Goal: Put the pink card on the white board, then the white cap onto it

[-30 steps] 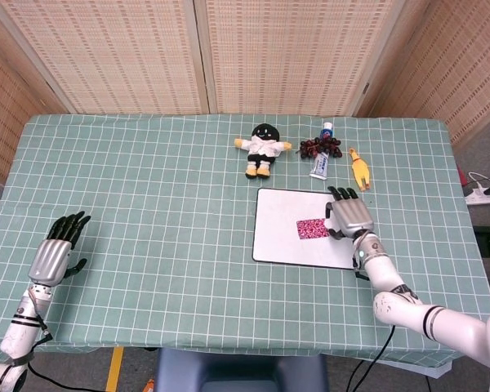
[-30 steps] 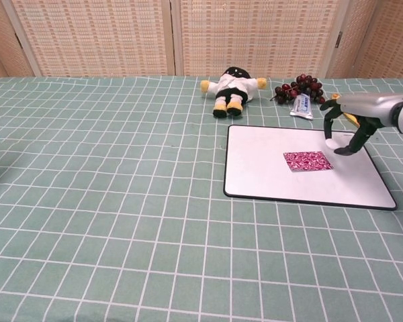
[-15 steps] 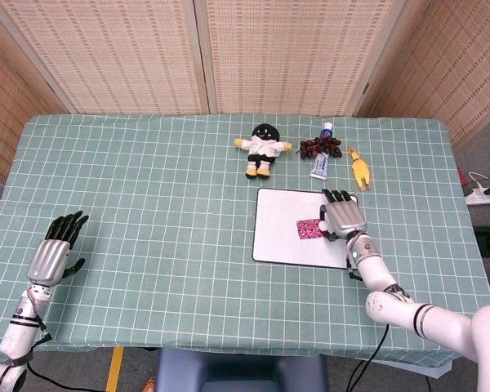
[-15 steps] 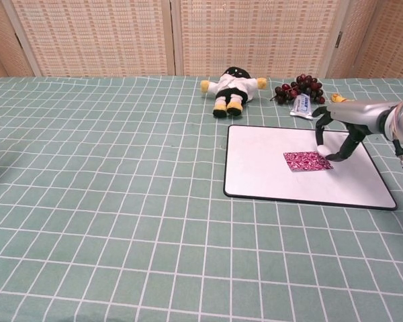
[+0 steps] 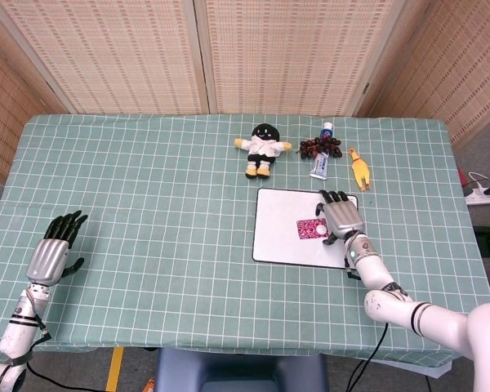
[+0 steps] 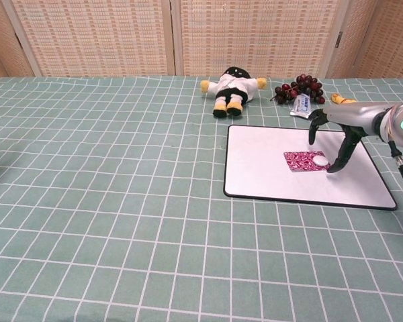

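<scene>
While white cap (image 6: 319, 159) sits on pink card (image 6: 301, 161), right hand (image 6: 336, 134) fingers arch spread over it, seemingly w/o touching.

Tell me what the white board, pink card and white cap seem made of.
White board: smooth rigid plastic or laminate, dark-edged, faint sheen. Pink card: thin printed paper or card, lying flat, speckled pattern. White cap: probably matte plastic, a small smooth disc.

**Both hands open, right low, left raised**

Right hand (image 5: 340, 218) held at 3 o'clock, palm down, fingers (image 6: 313, 125) spread and arched downward, gripping nothing; forearm reaching in from 5 o'clock. Left hand (image 5: 55, 252) raised at 8 o'clock, fingers straight and apart, pointing toward 12.
</scene>
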{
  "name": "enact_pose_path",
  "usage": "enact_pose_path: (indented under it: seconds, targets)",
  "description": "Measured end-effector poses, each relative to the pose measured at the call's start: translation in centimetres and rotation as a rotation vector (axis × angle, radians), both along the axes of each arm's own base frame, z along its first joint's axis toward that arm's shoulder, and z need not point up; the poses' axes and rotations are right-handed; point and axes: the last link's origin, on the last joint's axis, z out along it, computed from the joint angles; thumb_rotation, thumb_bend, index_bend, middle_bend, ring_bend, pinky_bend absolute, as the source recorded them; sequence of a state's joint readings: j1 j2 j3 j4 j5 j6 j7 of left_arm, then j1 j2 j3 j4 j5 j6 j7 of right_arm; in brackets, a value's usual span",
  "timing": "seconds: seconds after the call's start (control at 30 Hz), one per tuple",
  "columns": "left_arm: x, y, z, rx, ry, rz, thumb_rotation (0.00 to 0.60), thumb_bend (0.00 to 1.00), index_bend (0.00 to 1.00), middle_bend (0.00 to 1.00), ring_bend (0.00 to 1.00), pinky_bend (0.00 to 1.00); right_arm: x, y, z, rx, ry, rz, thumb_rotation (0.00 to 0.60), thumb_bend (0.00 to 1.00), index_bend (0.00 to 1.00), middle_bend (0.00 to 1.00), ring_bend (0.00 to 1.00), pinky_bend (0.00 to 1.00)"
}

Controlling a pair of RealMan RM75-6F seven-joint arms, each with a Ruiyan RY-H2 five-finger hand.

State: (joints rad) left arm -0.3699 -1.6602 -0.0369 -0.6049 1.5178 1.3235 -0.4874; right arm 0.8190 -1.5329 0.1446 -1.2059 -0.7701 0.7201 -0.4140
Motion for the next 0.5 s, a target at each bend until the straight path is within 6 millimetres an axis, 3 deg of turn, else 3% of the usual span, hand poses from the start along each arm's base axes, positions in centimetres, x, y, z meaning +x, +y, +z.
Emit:
enact_pose_path:
  seconds: [0.1,0.2,0.37,0.5]
  targets:
    - [0.0,0.0,0.1,0.001,-0.004,0.001,0.600,0.22,0.00,0.00,0.00,0.00,-0.1,0.2,1.3,-0.036,0.004,0.020,0.600,0.00,0.35,0.00,0.00,0.00]
    - [-0.1,0.0,0.1,0.002,-0.003,0.003,0.600,0.22,0.00,0.00,0.00,0.00,-0.5,0.9,3.9,-0.103,0.009,0.047,0.600,0.00,0.35,0.00,0.00,0.00]
    - [-0.2,0.2,0.1,0.005,0.006,0.011,0.600,0.22,0.00,0.00,0.00,0.00,-4.3,3.4,10.7,-0.280,0.035,0.043,0.600,0.00,0.33,0.00,0.00,0.00]
    - [-0.3,0.5,0.1,0.014,0.008,0.022,0.600,0.22,0.00,0.00,0.00,0.00,-7.5,5.5,12.9,-0.363,-0.016,0.022,0.600,0.00,0.30,0.00,0.00,0.00]
